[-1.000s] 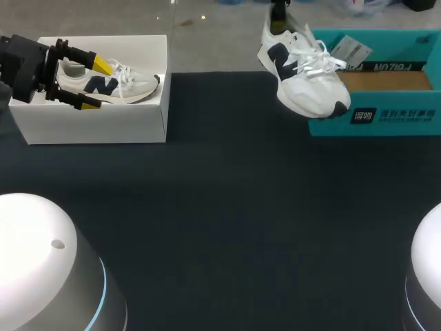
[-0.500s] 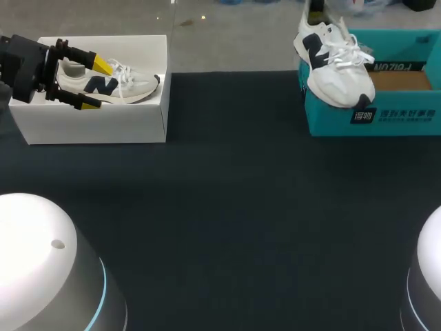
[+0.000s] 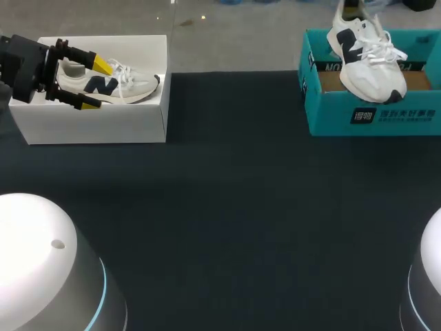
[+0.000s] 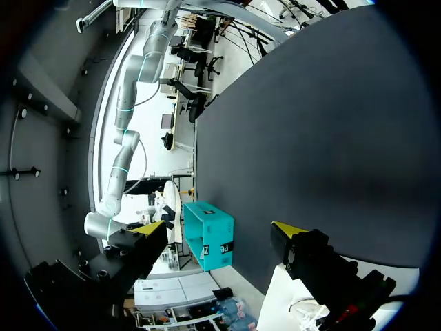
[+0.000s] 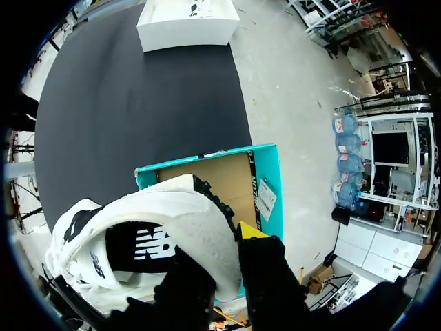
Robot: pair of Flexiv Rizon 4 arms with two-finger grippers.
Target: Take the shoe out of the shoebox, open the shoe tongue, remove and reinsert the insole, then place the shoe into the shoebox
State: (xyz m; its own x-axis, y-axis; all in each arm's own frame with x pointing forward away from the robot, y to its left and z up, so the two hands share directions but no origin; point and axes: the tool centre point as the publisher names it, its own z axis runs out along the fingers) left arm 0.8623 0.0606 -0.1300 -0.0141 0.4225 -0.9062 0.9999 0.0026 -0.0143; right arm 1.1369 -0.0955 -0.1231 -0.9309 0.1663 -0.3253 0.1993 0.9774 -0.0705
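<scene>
Grips shoe [image 3: 366,72] by heel in right fingers [image 5: 263,270], toe down.
Hangs over shoebox [image 3: 331,114], long axis steep; left fingers [image 3: 102,65] spread, well away.

A robotics lab bench is being shown. A plain black-topped table [image 3: 234,207] is being flanked by two white domed robot mounts ringed in blue light, the left arm base [image 3: 41,276] and the right arm base [image 3: 427,276]. A white shoebox [image 3: 96,127] and a teal shoebox [image 3: 331,114] are being staged on it as test props.
</scene>
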